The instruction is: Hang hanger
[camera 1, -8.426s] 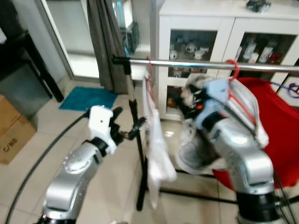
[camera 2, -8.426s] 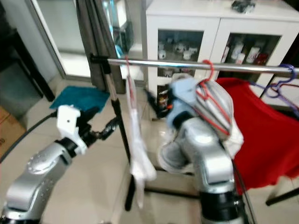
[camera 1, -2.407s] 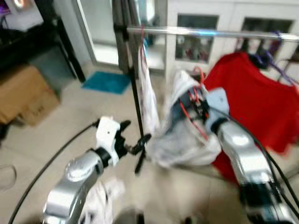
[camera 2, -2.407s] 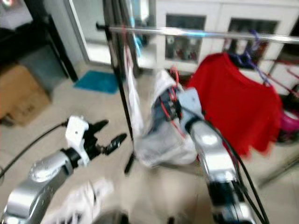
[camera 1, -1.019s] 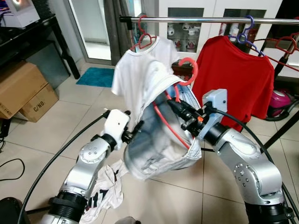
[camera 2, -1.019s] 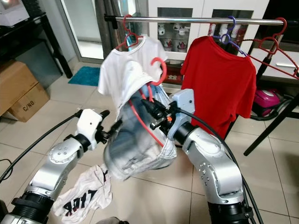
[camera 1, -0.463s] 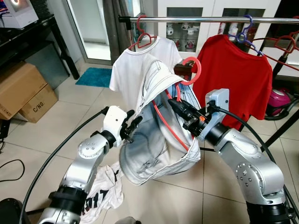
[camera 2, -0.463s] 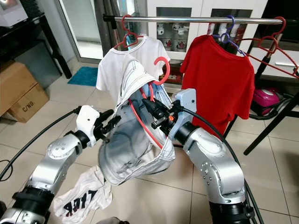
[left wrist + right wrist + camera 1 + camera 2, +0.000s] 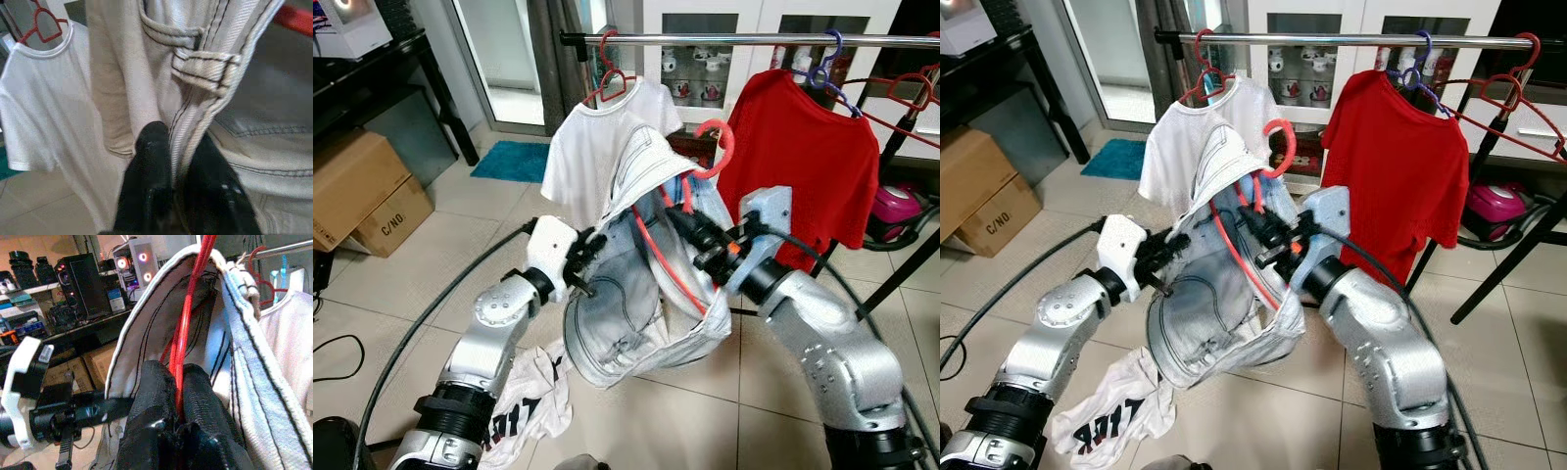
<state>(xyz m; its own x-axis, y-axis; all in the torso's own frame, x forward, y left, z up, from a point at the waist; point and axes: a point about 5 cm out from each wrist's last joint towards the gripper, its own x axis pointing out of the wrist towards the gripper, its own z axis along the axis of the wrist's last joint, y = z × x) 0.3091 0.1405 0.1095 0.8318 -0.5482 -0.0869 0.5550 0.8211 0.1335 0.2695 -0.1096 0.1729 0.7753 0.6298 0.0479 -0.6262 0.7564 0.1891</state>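
Note:
A red hanger carries light blue jeans, draped over it below the clothes rail. Its hook is free, a little under the rail. My right gripper is shut on the hanger's red wire, and the right wrist view shows its fingers clamping that wire. From the left, my left gripper is shut on the jeans' waistband. In the left wrist view the stitched waistband edge sits pinched between the black fingers.
On the rail hang a white T-shirt on a red hanger, a red T-shirt on a purple hanger, and an empty red hanger. A white garment lies on the tiles. Cardboard boxes stand at the left, and a white cabinet behind.
My left gripper has moved in to the jeans and closed on the waistband. The jeans have stopped swinging and hang lower. The right gripper still holds the hanger in about the same place.

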